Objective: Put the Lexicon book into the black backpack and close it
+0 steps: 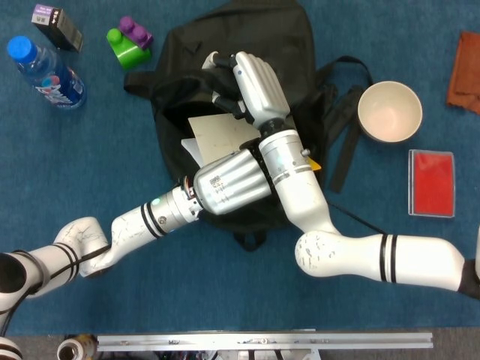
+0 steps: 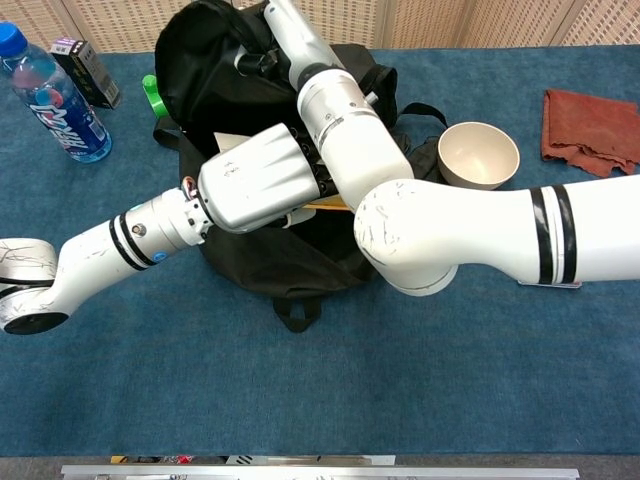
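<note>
Lexicon book lies pale in the black backpack mouth from the head view, between the right hand gripping the bag's edge beyond it and the left hand pressing its near end, while the chest view shows that left hand curled at the book's edge, grasp unclear.

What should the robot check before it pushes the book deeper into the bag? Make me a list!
1. Backpack mouth open: ok; right hand grips the flap at the top.
2. Book pointed into the opening: ok, pale cover partly inside.
3. Left hand on the book's near end: cannot tell, fingers hidden.
4. Book fully inside: not ok, cover still shows.
5. Straps clear of the opening: ok, lying to the side.
6. Bowl out of the way: ok, standing apart from the bag.
</note>
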Tool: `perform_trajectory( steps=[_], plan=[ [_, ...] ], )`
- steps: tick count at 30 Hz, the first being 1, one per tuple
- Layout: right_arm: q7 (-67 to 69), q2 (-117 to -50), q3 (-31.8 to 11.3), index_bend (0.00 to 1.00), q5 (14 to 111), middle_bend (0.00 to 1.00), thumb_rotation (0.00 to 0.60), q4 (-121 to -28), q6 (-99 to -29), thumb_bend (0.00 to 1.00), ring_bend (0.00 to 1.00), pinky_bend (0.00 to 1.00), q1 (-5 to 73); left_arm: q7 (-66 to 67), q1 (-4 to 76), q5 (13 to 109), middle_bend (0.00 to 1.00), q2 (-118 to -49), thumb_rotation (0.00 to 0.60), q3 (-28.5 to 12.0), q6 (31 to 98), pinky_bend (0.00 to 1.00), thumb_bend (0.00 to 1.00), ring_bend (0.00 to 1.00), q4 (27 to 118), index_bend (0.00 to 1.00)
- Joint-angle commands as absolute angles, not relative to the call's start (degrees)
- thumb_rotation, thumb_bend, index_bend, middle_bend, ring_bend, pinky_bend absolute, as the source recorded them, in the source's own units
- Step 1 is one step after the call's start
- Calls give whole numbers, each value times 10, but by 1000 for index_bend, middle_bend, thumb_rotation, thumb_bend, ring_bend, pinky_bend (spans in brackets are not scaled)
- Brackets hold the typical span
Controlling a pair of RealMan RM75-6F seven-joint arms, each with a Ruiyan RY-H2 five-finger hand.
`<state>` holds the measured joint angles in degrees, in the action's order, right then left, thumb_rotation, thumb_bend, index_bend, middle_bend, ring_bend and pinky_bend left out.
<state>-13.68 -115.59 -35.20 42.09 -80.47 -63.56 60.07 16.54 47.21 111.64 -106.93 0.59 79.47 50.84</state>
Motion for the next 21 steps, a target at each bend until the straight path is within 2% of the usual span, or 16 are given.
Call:
perform_trajectory(
  steps=[1, 21],
  plan=[
    [-136, -1152, -351, 695, 418, 627, 600, -811, -634, 990, 623, 865, 598, 162, 474, 1107, 693, -1076, 600, 4, 789, 595, 287, 521, 496, 714],
    [-118, -1142, -347, 695, 410, 627, 600, -828, -624, 986, 623, 865, 595, 145, 479, 1069, 694, -1093, 600, 8, 766, 595, 279, 521, 456, 714]
  ],
)
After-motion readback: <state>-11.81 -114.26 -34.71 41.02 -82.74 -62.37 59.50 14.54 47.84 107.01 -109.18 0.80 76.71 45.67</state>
